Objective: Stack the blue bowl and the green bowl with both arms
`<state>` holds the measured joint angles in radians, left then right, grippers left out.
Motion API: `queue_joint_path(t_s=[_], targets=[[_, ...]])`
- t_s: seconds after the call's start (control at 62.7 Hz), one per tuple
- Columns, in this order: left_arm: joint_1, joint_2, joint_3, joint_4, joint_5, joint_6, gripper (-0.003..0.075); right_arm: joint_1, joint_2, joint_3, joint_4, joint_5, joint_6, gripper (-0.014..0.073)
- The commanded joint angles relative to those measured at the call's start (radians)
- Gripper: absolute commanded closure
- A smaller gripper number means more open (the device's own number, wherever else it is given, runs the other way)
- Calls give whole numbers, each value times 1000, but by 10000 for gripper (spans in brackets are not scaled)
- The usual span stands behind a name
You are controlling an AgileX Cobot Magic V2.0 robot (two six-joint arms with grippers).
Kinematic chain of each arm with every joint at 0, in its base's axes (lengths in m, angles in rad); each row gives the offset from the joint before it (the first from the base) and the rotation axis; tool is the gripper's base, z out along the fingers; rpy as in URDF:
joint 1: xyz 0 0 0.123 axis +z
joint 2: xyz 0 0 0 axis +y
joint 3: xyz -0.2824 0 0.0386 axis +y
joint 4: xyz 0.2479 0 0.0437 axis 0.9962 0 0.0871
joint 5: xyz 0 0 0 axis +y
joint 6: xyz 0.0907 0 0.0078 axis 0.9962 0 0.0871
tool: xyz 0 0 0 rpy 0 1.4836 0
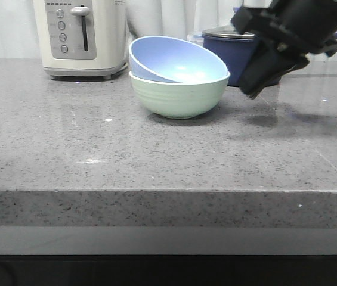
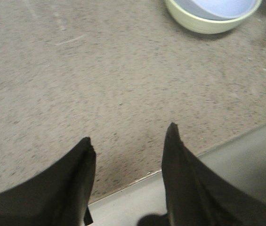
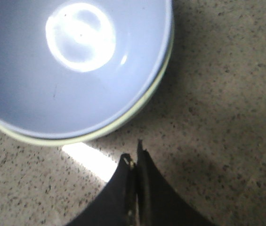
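The blue bowl [image 1: 174, 59] sits tilted inside the green bowl [image 1: 177, 95] at the middle back of the grey counter. Both show in the right wrist view, blue bowl [image 3: 71, 61] over the green rim [image 3: 123, 125], and in the left wrist view, blue bowl [image 2: 222, 7] in the green bowl [image 2: 203, 23]. My right gripper [image 3: 133, 153] is shut and empty, hovering just right of the bowls; its arm [image 1: 281, 42] shows in the front view. My left gripper [image 2: 130, 136] is open and empty over the counter's front edge, far from the bowls.
A cream toaster [image 1: 82, 36] stands at the back left. A dark navy lidded saucepan [image 1: 231, 44] stands behind the bowls, partly hidden by the right arm. The counter's front edge [image 1: 168, 190] runs across the front view.
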<state>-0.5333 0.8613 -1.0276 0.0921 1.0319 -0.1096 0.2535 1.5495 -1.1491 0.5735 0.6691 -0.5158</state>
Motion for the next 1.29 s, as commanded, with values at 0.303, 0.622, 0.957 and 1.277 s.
queue_joint_path(t_s=[0.303, 0.622, 0.957, 1.277], targets=[[-9, -130, -4, 70, -58, -83, 385, -4, -400, 36, -430, 161, 411, 648], [-9, -130, 24, 70, -63, -83, 385, -4, -816, 214, -435, 204, 465, 648], [-9, -130, 25, 70, -63, -83, 391, -4, -1034, 297, -453, 265, 479, 648], [-9, -130, 25, 70, -63, -78, 740, -4, -1038, 297, -453, 262, 479, 648]])
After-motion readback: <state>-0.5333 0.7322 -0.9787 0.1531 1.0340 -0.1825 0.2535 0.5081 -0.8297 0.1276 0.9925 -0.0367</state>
